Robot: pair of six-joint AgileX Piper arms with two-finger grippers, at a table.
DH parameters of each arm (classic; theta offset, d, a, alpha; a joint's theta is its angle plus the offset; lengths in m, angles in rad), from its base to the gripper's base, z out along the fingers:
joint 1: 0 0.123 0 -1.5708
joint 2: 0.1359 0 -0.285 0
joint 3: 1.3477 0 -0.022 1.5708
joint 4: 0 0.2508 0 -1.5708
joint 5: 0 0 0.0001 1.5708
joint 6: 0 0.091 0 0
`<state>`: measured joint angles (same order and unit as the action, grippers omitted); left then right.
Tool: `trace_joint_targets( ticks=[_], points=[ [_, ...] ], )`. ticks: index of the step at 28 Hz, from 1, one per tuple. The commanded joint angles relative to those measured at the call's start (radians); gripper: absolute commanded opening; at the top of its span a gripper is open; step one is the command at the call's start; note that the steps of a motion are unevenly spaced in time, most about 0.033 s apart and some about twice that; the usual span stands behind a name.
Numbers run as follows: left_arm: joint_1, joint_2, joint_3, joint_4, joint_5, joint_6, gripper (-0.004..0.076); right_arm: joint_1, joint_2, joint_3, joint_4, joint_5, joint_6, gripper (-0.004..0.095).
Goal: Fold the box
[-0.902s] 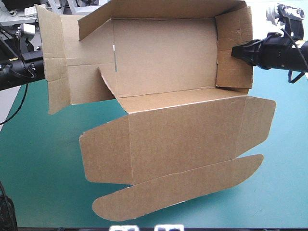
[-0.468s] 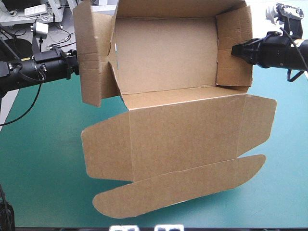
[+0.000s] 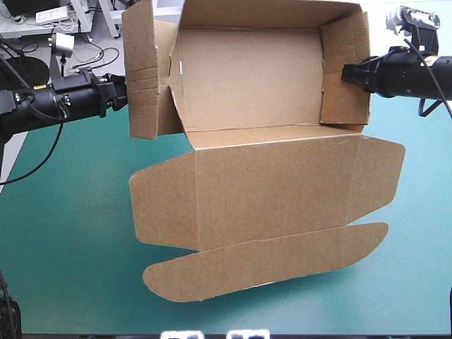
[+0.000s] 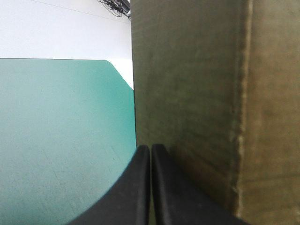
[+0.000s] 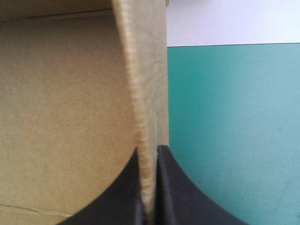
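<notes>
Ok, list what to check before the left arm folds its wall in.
1. Left gripper shut against the outside of the left wall: ok.
2. Right gripper shut on the right wall: ok, the board's edge is in its grip.
3. Right wall upright: ok.
4. Left wall tucked: not ok, raised only.
5. Lid hanging clear of the table, free of both arms: ok.
6. Floor resting on the table: cannot tell.
</notes>
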<state>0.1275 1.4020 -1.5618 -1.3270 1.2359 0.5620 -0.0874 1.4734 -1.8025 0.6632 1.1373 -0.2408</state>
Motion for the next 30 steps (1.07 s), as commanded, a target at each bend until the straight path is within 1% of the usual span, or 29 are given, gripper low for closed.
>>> trace_joint_targets(
  ticks=[1, 8, 12, 20, 24, 28, 30],
  points=[
    [-0.007, -0.037, -0.023, -0.098, 0.057, -0.003, 0.0000, -0.004, -0.023, -0.028, 0.065, -0.083, 0.003, -0.0018],
    [-0.008, -0.037, -0.023, -0.109, 0.057, -0.003, 0.0000, -0.004, -0.003, -0.028, 0.078, -0.085, -0.013, -0.0019],
    [-0.008, -0.037, -0.023, -0.111, 0.057, -0.003, 0.0000, -0.004, 0.007, -0.028, 0.117, -0.083, -0.046, -0.0018],
    [-0.042, -0.037, -0.023, -0.116, 0.056, -0.002, 0.0000, -0.003, 0.007, -0.028, 0.117, -0.084, -0.055, -0.0018],
    [-0.042, -0.037, -0.023, -0.129, 0.056, -0.002, 0.0000, 0.028, 0.007, -0.028, 0.097, -0.086, -0.067, -0.0018],
    [-0.042, -0.039, -0.023, -0.132, 0.056, -0.004, 0.0000, 0.092, 0.026, -0.028, 0.058, -0.115, -0.058, -0.0018],
    [-0.042, -0.045, -0.023, -0.132, 0.056, -0.004, 0.0000, 0.103, 0.041, -0.028, 0.049, -0.132, -0.050, -0.0018]
  ],
)
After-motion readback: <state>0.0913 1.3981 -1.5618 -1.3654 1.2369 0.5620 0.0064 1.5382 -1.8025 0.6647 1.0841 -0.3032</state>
